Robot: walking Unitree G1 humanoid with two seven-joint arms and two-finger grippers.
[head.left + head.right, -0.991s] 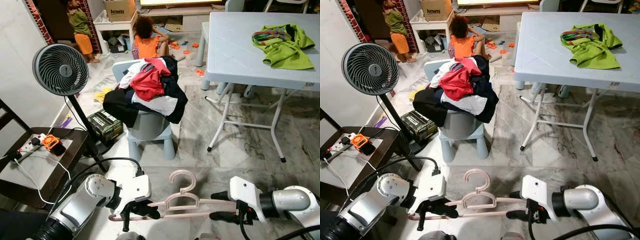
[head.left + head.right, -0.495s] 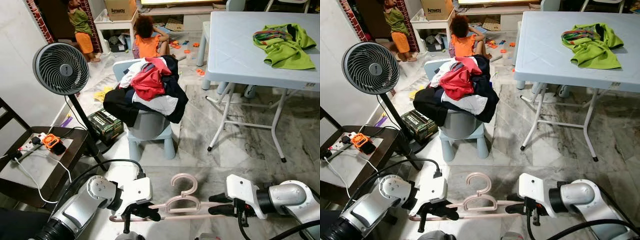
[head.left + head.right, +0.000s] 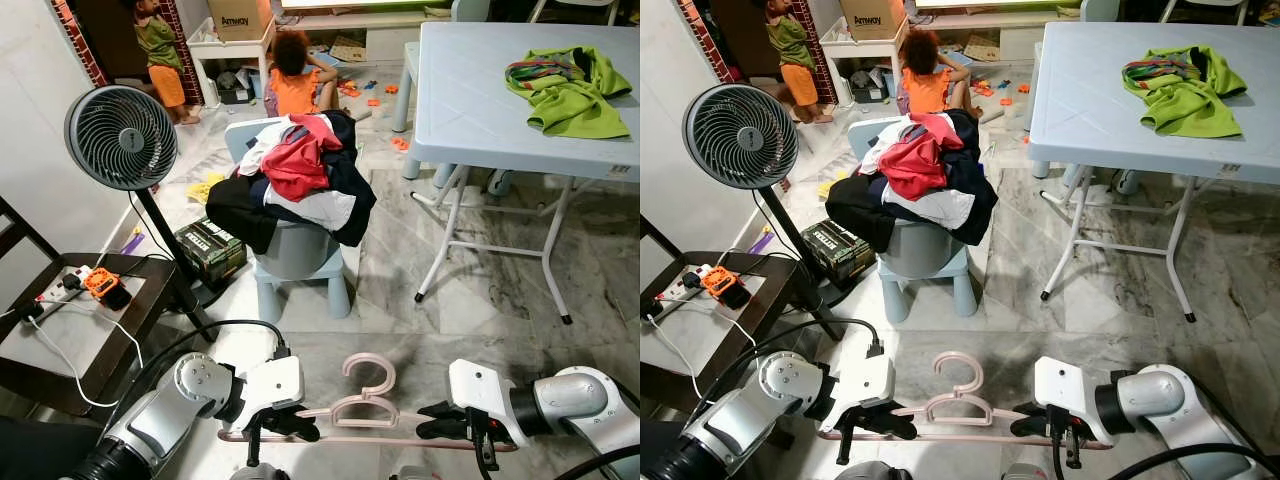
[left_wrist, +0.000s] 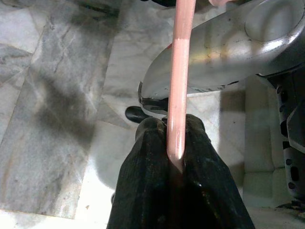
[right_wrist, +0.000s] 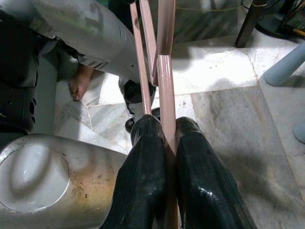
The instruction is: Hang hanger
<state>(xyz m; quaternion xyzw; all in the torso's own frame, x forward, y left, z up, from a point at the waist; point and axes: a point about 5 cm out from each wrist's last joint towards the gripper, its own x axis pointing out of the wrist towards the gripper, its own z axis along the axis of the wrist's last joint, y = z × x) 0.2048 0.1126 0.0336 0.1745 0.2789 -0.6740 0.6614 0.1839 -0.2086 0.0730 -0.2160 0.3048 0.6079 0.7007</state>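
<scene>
Two claws share my load: the left claw (image 3: 268, 428) is clamped on one end of the pink hanger (image 3: 362, 408), the right claw (image 3: 440, 421) pinches the other end of its upper bar. Held level low in front of me, hook (image 3: 368, 370) toward 12 o'clock, the hanger probably stays steady that way. Toward 12 o'clock stands a chair piled with clothes (image 3: 296, 180); at 2 o'clock, a desk (image 3: 470, 110) carries a green garment (image 3: 570, 90). I see no rail yet.

Hanger (image 4: 177, 95) end hidden between fingers (image 4: 143, 181)
</scene>
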